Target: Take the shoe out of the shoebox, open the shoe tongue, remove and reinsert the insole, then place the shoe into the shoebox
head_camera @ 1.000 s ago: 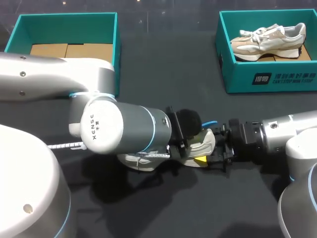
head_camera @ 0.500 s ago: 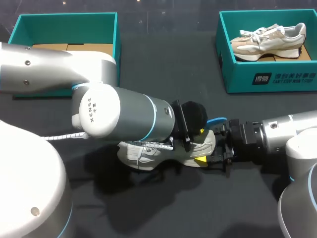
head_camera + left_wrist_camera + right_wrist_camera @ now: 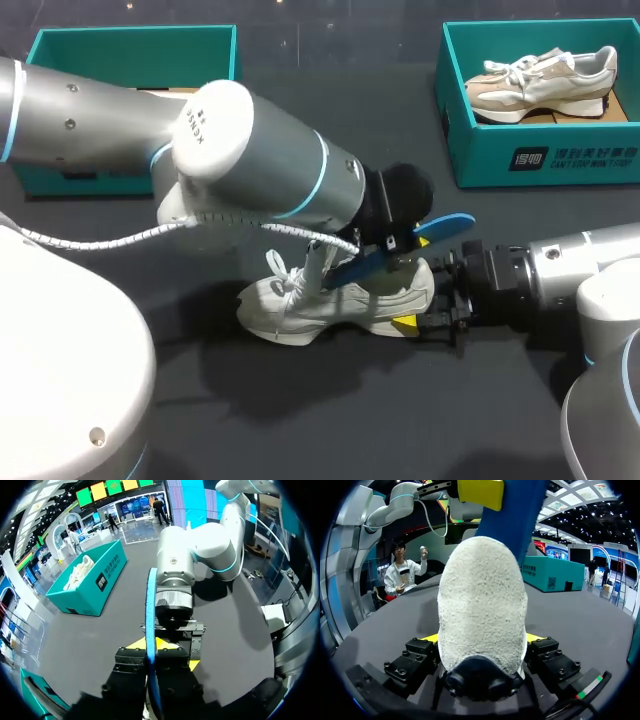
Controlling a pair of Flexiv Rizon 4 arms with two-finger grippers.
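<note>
Tabletop [image 3: 300,420]: shoe [image 3: 320,305] lies near centre, toe toward 9 o'clock.
Right pincer [image 3: 482,642]: clamped on the heel.
Left pincer [image 3: 151,645]: nipping insole [image 3: 420,235].
Change: insole lifted nearly free (was buried); removal almost done, reinsertion next.

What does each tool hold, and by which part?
Left tool pinches the blue insole near its raised end; right tool clamps the shoe by the heel.

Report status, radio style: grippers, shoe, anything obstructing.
Left gripper shut on blue insole, angled up out of shoe. Right gripper shut on shoe's heel. Empty shoebox and occupied shoebox well behind; nothing obstructing.
</note>
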